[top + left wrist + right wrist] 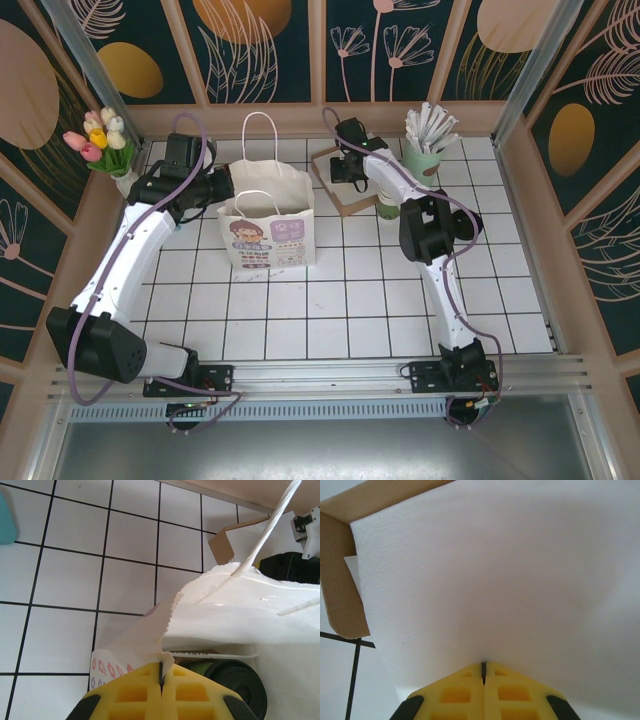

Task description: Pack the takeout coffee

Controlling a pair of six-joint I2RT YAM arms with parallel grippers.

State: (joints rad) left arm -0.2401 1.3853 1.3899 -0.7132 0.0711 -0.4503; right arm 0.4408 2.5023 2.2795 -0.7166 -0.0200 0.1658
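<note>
The takeout coffee [239, 687], a dark green cup with a black lid, stands inside the white paper bag [268, 232] [240, 615]. My left gripper [228, 192] [162, 666] is shut on the jagged top edge of the bag's left wall and holds the mouth apart. To the right of the bag, my right gripper [346, 170] [483, 664] points down into a brown cardboard box [345, 207] [340, 580]. Its yellow fingers are shut, and the tips are just over the top white napkin [495, 570] in that box.
A stack of lidless cups [388, 207] stands right of the box. A mint green holder of white sticks [424, 158] is at the back right, and a vase of tulips [100, 142] at the back left. Wooden walls enclose the white tiled table [330, 300].
</note>
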